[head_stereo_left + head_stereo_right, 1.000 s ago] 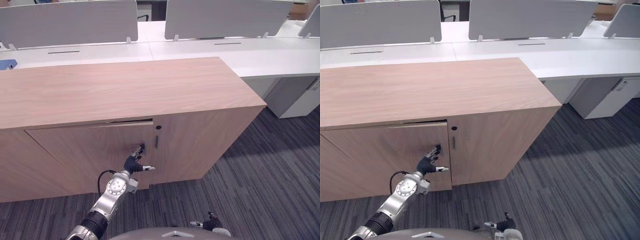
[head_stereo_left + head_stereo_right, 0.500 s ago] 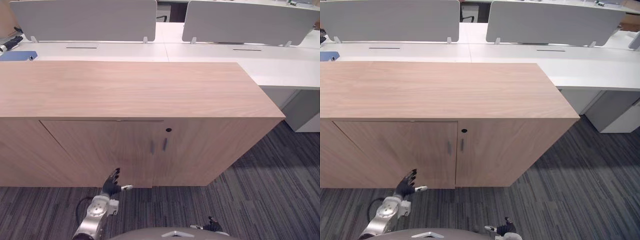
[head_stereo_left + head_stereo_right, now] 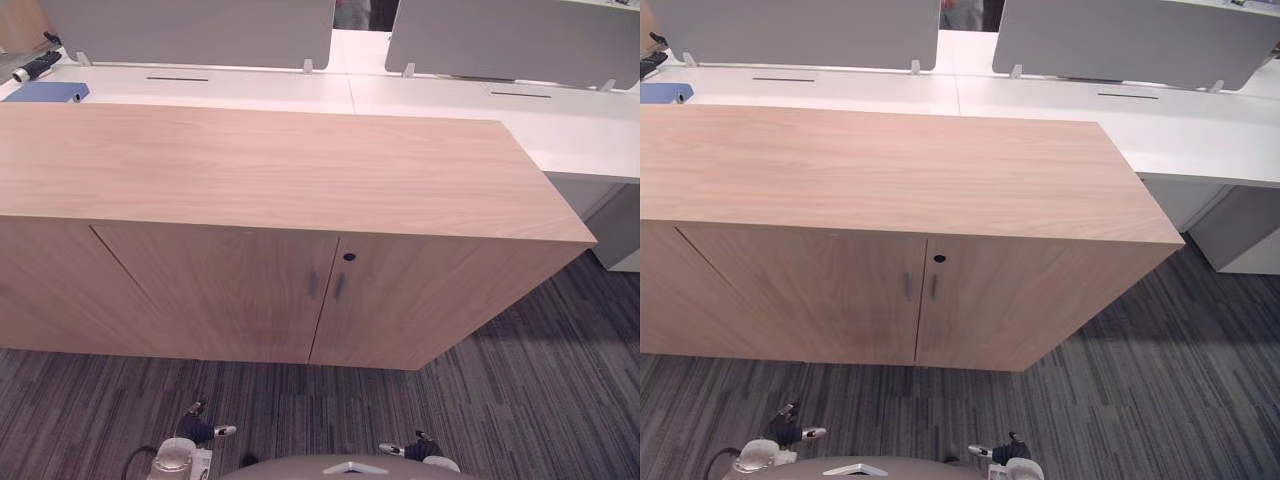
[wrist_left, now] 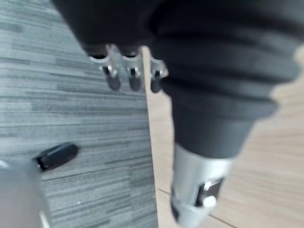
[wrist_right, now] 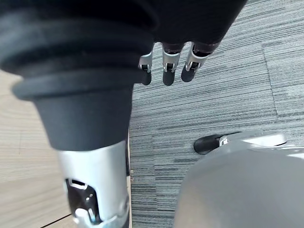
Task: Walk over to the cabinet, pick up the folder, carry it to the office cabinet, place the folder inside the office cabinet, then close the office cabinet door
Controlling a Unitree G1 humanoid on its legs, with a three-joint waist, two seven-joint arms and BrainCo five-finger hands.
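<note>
A: Left eye view, go.
B: A wooden cabinet (image 3: 270, 170) runs across the middle. Both doors (image 3: 220, 290) are flush shut. Two slim handles (image 3: 312, 285) sit side by side at the seam, with a keyhole (image 3: 348, 257) just above them on the right door. There's grey carpet (image 3: 500, 400) in front. Past the cabinet's back edge is a white desk (image 3: 250, 90) with grey panels (image 3: 190, 25) standing on it. A blue flat thing (image 3: 45, 91) lies at the desk's far left end, near the cabinet's back left corner.
A: Is that the folder?
B: Can't tell. With the doors shut I can't tell where the folder is.
A: Hands?
B: The left hand (image 3: 197, 431) is low over the carpet, well apart from the doors, with its thumb out to the side. The right hand (image 3: 420, 449) is low too, over the carpet.
A: Right eye view?
B: Same scene. Doors shut, blue thing at the desk's far left end, both hands low.
A: Left wrist view?
B: The fingers (image 4: 134, 81) hang loose in a row and the thumb (image 4: 197, 190) is apart from them. The hand holds nothing. There's carpet on one side and cabinet wood on the other.
A: Right wrist view?
B: The right hand looks the same. Its fingers (image 5: 167, 71) are relaxed, the thumb (image 5: 90, 204) is apart, and it grips nothing. Carpet lies beyond the fingers, with cabinet wood next to the thumb.
</note>
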